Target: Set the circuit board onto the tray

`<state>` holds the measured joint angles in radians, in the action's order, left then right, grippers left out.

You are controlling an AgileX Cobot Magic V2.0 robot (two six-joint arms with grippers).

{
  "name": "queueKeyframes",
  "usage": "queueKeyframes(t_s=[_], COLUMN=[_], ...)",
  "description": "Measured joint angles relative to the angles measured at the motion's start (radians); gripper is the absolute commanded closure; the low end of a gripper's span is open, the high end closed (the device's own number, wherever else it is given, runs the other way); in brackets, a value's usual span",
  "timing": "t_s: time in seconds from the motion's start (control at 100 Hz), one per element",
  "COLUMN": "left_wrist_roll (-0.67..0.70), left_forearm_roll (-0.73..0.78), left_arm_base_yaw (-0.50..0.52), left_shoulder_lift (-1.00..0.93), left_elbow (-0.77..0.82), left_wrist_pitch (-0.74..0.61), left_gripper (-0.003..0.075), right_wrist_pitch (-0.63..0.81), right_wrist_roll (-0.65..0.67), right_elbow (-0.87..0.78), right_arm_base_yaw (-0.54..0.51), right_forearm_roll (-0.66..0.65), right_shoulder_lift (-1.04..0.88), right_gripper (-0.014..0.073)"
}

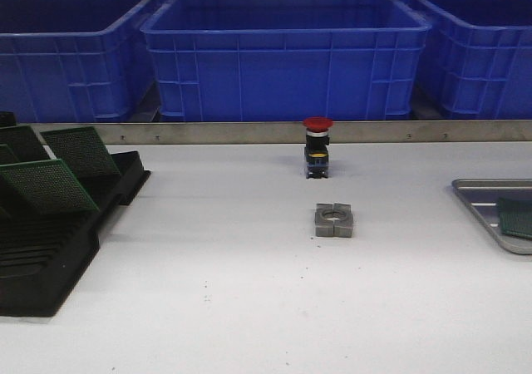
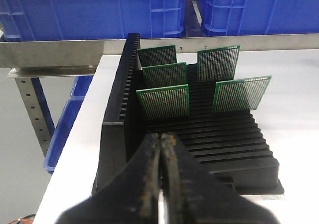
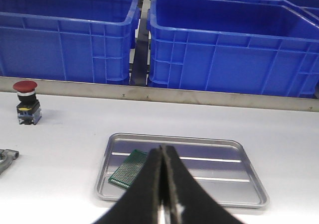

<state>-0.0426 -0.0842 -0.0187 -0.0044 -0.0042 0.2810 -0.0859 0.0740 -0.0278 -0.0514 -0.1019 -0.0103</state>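
At the left of the white worktop (image 1: 224, 307), a black slotted rack (image 2: 219, 149) holds five green circuit boards upright. I judge the nearest circuit board (image 2: 163, 102) light, thin, stiff and somewhat brittle, best pinched across its bare top edge. My left tool (image 2: 160, 184) hovers just near of the rack, clenched and empty. Midway stand a red-capped button (image 1: 317, 148) and a metal nut (image 1: 334, 220). At the right, the tray (image 3: 219, 184) already carries one board (image 3: 129, 167); my right tool (image 3: 163, 189) hangs clenched and empty. The front view cuts off rack and tray.
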Motion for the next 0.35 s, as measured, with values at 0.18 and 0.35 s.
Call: queueKeyframes(t_s=[0.18, 0.35], left_wrist_roll=[0.0, 0.0], left_forearm_roll=[0.0, 0.0], left_arm_base_yaw=[0.0, 0.0], left_shoulder_lift=[0.0, 0.0], left_elbow=[0.0, 0.0], left_wrist_pitch=[0.0, 0.0], left_gripper=[0.0737, 0.0737], right_wrist_pitch=[0.0, 0.0], right_wrist_roll=[0.002, 0.007], right_elbow=[0.0, 0.0], right_arm_base_yaw=[0.0, 0.0], right_forearm_roll=[0.0, 0.0], right_shoulder_lift=[0.0, 0.0], right_gripper=[0.0653, 0.0653])
